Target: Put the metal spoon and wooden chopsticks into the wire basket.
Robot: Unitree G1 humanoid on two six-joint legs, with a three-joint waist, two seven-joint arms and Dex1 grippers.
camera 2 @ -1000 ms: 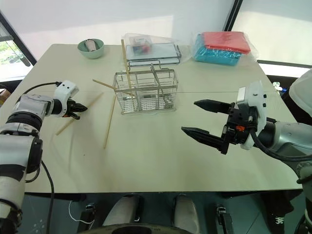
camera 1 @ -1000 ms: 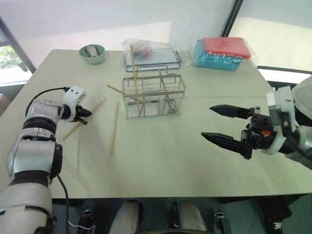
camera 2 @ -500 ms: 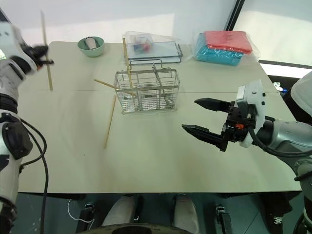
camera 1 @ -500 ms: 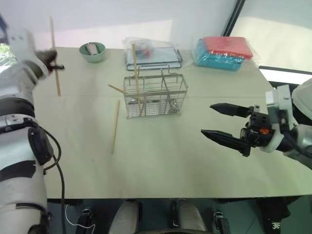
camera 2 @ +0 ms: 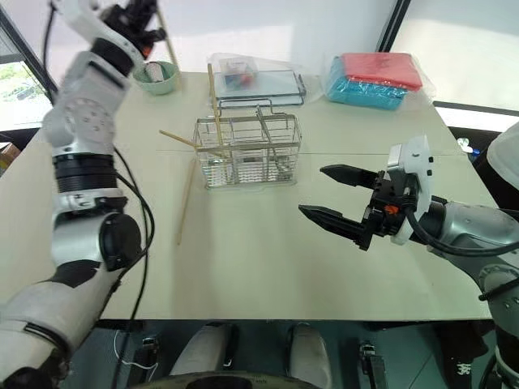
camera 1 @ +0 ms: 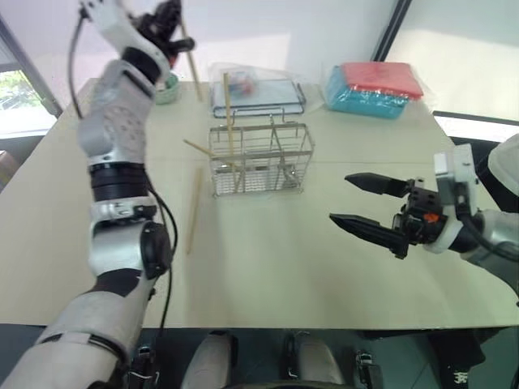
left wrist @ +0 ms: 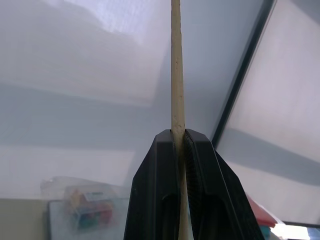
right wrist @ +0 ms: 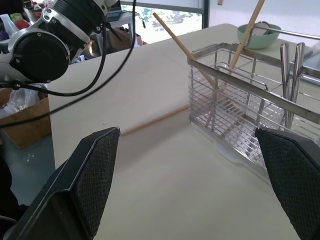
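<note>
My left gripper (camera 1: 169,18) is raised high over the table's far left and is shut on one of the wooden chopsticks (camera 1: 193,74), which hangs slanted below it; the wrist view shows the stick (left wrist: 176,75) pinched between the fingers. The wire basket (camera 1: 261,159) stands mid-table with one chopstick upright (camera 1: 229,113) in it and another (camera 1: 195,147) poking out to the left. A further chopstick (camera 1: 193,209) lies on the table left of the basket. My right gripper (camera 1: 339,197) hovers open and empty, right of the basket. I can pick out metal utensil handles among the wires.
A green bowl (camera 2: 158,78) sits at the far left corner, behind my left arm. A flat wire tray with a clear bag (camera 1: 258,91) lies behind the basket. Red and blue packs in plastic (camera 1: 377,84) rest at the far right.
My left gripper lifted a chopstick off the table's left side and carried it up and to the right, behind the basket's left end. The right gripper stayed put.
</note>
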